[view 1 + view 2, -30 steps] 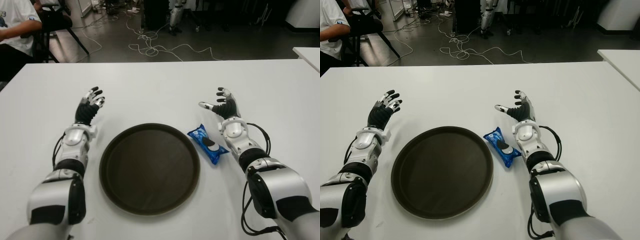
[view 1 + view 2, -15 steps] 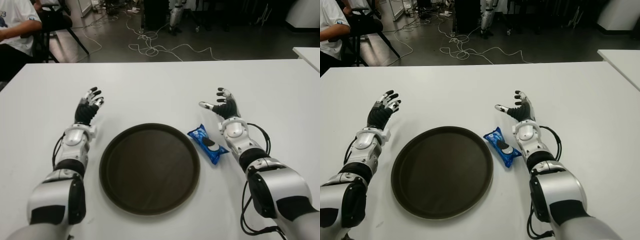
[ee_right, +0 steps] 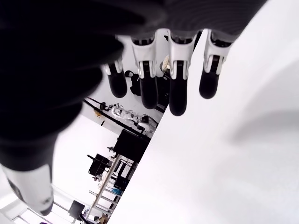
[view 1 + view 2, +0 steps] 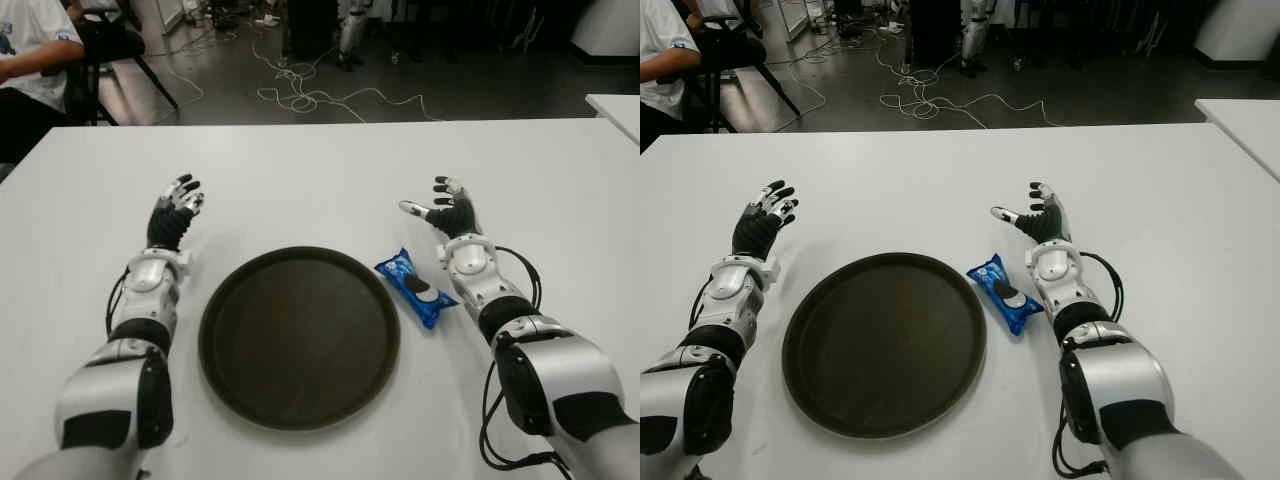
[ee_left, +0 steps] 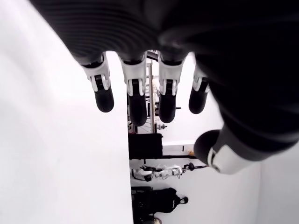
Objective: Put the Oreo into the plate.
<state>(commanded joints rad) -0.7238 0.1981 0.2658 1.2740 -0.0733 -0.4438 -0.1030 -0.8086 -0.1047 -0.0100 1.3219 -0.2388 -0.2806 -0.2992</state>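
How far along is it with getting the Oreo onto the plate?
Nothing is done yet. The Oreo packet lies on the white table, just right of the empty dark plate. The right hand is open beyond it, the left hand open left of the plate. Grasping and placing remain.

glossy blue wrapper (image 4: 416,288), matt dark plate (image 4: 299,336), smooth white table (image 4: 320,170).

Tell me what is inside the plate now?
Nothing: the plate shows only its bare dark bottom. The Oreo lies on the table beside its right rim. Nothing covers the plate, so all its inside is visible.
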